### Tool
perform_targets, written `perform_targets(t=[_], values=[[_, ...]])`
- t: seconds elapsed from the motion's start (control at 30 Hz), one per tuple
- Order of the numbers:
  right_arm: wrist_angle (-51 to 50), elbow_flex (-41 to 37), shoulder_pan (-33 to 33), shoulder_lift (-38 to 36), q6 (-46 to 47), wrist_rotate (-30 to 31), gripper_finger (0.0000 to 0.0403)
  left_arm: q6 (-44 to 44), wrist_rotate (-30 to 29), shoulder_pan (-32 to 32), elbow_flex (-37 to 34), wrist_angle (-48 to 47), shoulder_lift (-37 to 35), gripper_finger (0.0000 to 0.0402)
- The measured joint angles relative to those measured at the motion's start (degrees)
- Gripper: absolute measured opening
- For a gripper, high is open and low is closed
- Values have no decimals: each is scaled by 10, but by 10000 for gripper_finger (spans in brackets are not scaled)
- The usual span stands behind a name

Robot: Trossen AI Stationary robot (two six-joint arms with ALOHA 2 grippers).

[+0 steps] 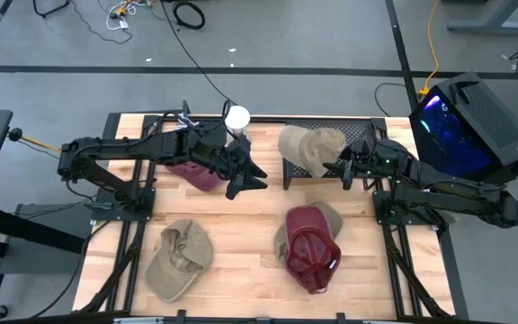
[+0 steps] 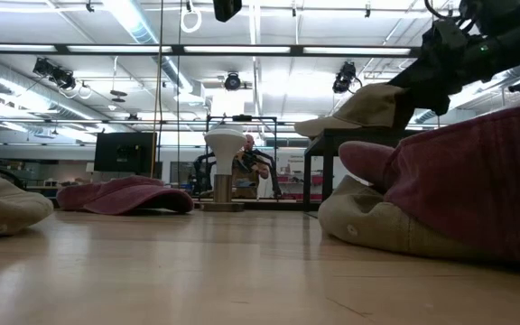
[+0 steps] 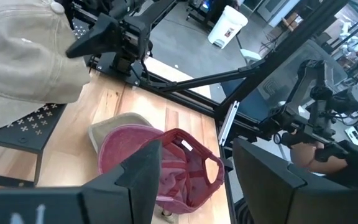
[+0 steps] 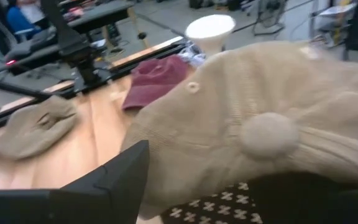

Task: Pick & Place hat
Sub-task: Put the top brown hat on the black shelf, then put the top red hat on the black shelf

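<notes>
Maroon hat lies nearest, atop a tan one at the table's front. On the black rack, the tan hat has the open right gripper at its edge. Left gripper hovers spread and empty beside another maroon hat; a 2nd tan hat lies front left.

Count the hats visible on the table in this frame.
5: tan hat on the black rack, maroon hat under the left arm, tan hat front-left, red hat stacked over another tan hat front-right.
</notes>
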Motion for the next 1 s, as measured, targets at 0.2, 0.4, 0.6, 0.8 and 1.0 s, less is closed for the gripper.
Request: perform_targets(t=[0.2,0.4,0.6,0.8,1.0], values=[[-24,0,0,-42,8,8,242,-32,0,0,0,14,0,204],[-77,0,0,-76,35,8,232,-59,0,0,0,21,0,204],[-134,0,0,-96,36,-20,226,-59,0,0,0,21,0,204],[-180,0,0,-98,34,-99,226,-59,14,0,0,21,0,204],[-150,0,0,-98,53,-172,226,-45,20,0,0,19,0,204]])
